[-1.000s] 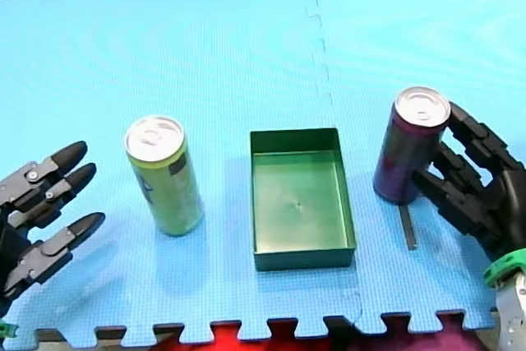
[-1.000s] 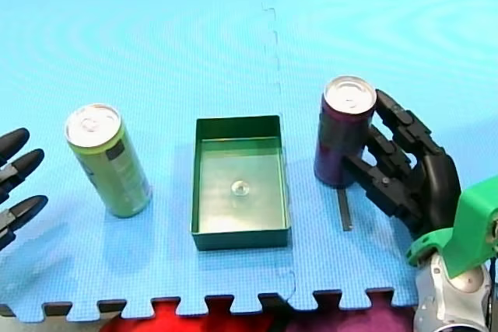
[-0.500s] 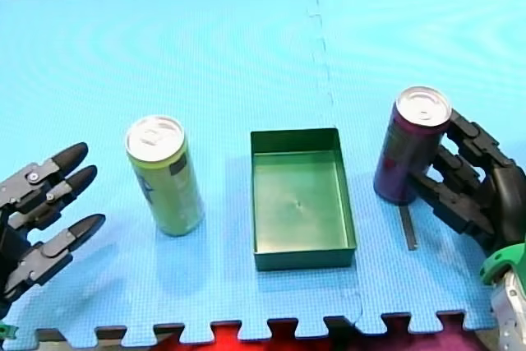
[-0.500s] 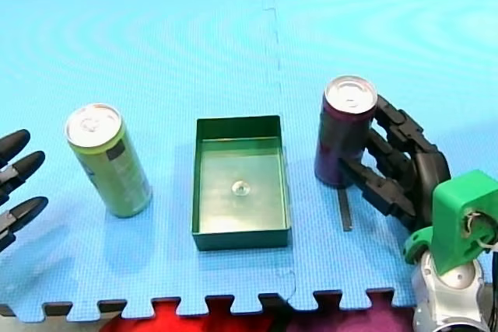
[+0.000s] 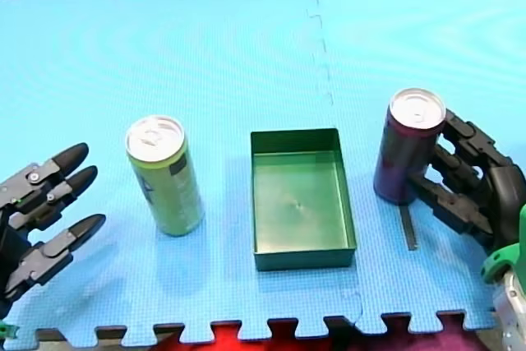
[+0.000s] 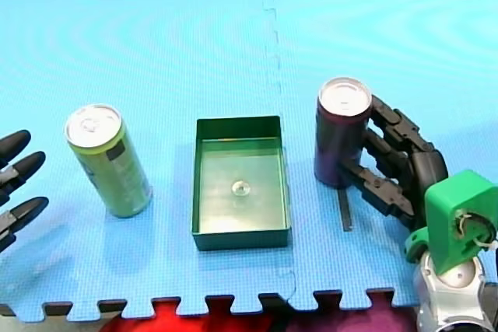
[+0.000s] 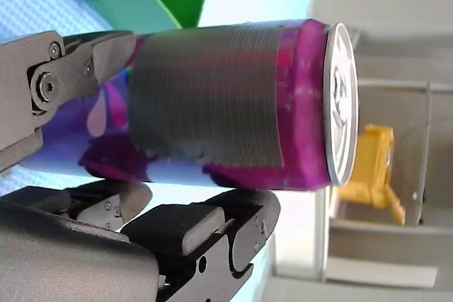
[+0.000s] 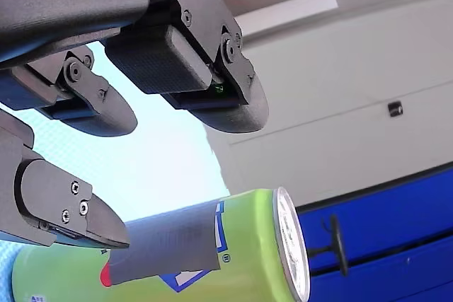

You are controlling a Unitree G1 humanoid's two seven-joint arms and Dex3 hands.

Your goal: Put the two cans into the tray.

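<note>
Gripping purple can point(image 5: 403, 158): right hand point(image 5: 464, 195), right-centre of frame, fingers curled round the can's side, thumb across its lower front. First wrist view confirms finger contact on both sides. Can roughly upright on blue mat point(image 5: 205, 55), just right of green tray point(image 5: 302, 257), not in it. Green can point(image 5: 164, 178) upright left of tray, apart from it. Left hand point(image 5: 41, 211) lower left, holding nothing, near green can, not touching.
</note>
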